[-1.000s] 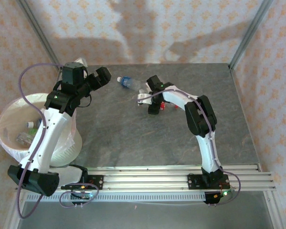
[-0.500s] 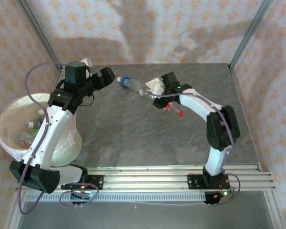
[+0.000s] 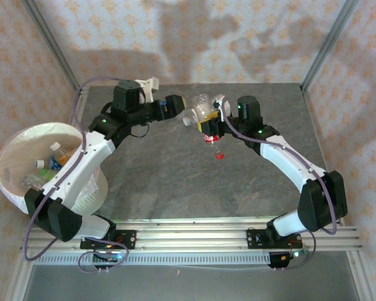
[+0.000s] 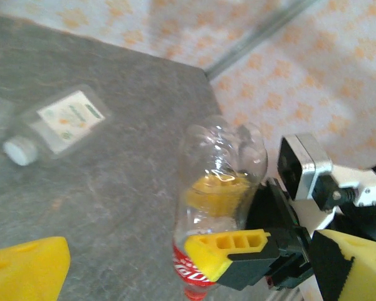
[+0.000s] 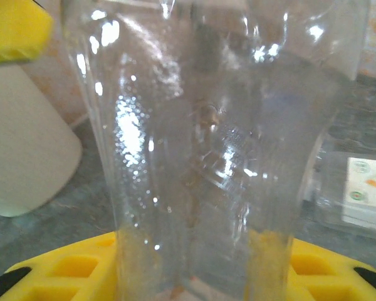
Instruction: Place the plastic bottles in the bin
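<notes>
— Where is the bin (image 3: 25, 135) sitting?
— Close to us, on the left. A few bottles (image 3: 55, 150) are lying in it already.
— What is the right hand (image 3: 213, 122) doing?
— It is squeezing the red bottle (image 3: 208, 128) tight and holding it up off the table (image 3: 163, 169), cap down.
— And the left hand (image 3: 174, 108)?
— It is hanging wide open just beside that bottle, gripping nothing.
— So which step is this?
— I think they are passing the bottle over. The left hand needs to close on it, the right needs to let go, and then the bottle needs a ride to the bin.
— Anything farther back?
— Another bottle (image 4: 66, 116) is lying on its side there.
</notes>
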`<state>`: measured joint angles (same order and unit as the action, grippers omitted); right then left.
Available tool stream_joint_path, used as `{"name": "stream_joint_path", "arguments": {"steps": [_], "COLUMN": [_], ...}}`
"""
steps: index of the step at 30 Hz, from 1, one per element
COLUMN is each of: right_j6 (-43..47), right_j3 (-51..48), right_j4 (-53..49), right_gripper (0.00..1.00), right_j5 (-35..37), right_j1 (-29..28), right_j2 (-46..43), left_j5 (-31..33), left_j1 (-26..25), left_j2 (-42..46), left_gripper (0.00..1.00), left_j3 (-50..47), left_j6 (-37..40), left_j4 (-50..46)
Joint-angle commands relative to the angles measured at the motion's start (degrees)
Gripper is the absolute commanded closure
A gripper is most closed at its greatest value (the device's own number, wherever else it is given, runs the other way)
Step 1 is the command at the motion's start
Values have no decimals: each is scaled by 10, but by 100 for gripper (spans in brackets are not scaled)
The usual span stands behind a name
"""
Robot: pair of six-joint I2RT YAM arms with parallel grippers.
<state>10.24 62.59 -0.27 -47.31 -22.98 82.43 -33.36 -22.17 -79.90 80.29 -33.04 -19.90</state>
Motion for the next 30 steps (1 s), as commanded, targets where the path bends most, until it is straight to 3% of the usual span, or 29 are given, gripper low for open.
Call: {"name": "stream_joint_path", "arguments": {"steps": [1,10,17,21,30], "right_j6": [-55,-60,-42,-50,-84], "right_j3": [-12,-18,-8,-2,-27], "right_j4": [77,82,62,76,137], "right_gripper": [59,58,58,58,56], "right_j5": [-53,-74,-48,-55,-45], "right_j1": [-7,-27,-43,-49,-50], "right_j2": [-32,-54,-54,-56,-64], "left_j5": [-34,-2,31,77,71], "left_j1": [-24,-63,-81,-82,-83], "left_j2": [-21,-87,-121,-138,-147], "left_gripper": [0,0,1,12,33], "left_j3": [30,86,116,128,106], "left_j6": [21,42,38,29,9], "left_j4": [46,32,19,-7,20]}}
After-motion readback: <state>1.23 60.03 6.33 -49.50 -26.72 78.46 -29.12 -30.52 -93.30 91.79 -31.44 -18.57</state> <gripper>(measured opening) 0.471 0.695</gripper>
